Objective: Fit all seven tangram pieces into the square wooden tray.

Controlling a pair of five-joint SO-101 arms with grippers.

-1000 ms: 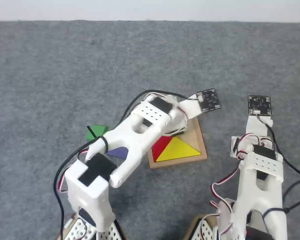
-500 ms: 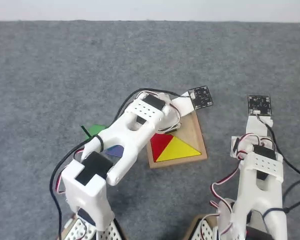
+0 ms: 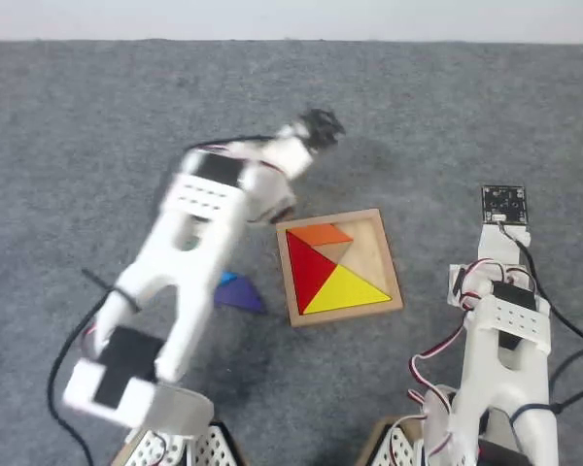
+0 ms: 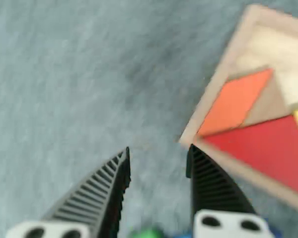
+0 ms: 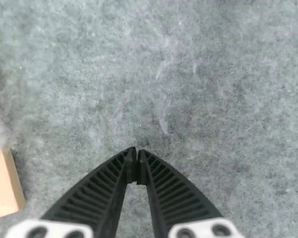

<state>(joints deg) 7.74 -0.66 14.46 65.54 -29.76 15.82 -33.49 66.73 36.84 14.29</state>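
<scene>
Four pieces lie in the tray (image 3: pixel 392 260): an orange piece (image 3: pixel 321 234) at its far side, a red triangle (image 3: pixel 306 272) along its left side, a yellow triangle (image 3: pixel 348 289) along its near side and a small brown triangle between them; the rest of its floor is bare wood, so by this count three pieces remain to be placed. A purple piece (image 3: pixel 241 294) lies flat on the carpet (image 3: pixel 97 116) just left of the tray, partly under the left arm (image 3: pixel 189 243), so its long axis cannot be judged. The left gripper (image 4: pixel 156 156) hangs spread and empty over carpet just beside the tray's far-left corner; the purple piece lies from it back toward the robot's base. The right gripper (image 5: pixel 136 154), its fingers pressed together on nothing, hangs over carpet on the tray's other side, so the left arm is judged the nearer.
</scene>
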